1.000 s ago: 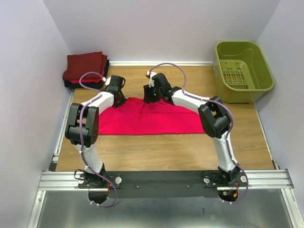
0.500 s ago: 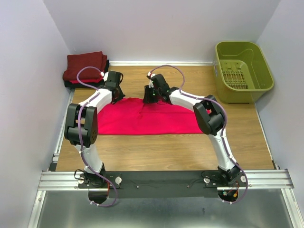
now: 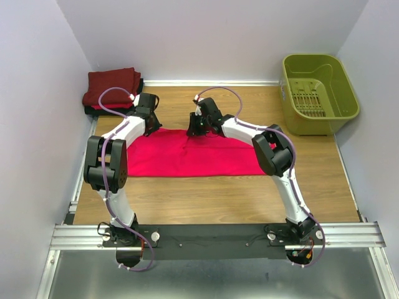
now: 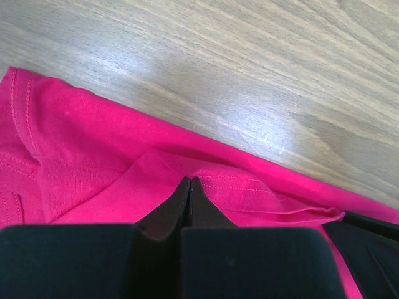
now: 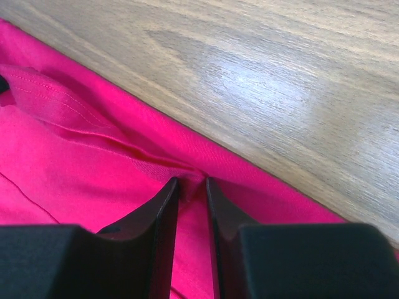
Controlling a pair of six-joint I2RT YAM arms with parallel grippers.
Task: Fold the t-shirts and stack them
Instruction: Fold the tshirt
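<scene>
- Left gripper [image 4: 189,184]: fingers pressed tight together with no gap showing. They pinch a raised fold of the pink t-shirt [image 4: 81,168] at its stitched hem.
- Right gripper [image 5: 192,181]: fingers drawn in to a narrow slot, with a thin ridge of the same cloth caught between the tips. The ridge runs from the tips off to the left along the hem.
- In the top view the left gripper [image 3: 151,124] sits at the far-left corner of the garment. The right gripper [image 3: 194,129] sits about midway along the far edge. The two are well apart.
- Pink t-shirt [image 3: 199,156]: lies flat on the wooden table [image 3: 218,199], roughly mid-table. Its long axis runs left to right, parallel to the near edge. The far edge bows up slightly where it is gripped, and the near edge is straight.
- Folded stack [image 3: 112,87]: in the far-left corner against the wall, dark maroon on top with darker layers beneath. It lies apart from the pink t-shirt.
- Olive-green basket [image 3: 318,93]: in the far-right corner, upright, well apart from the garment.
</scene>
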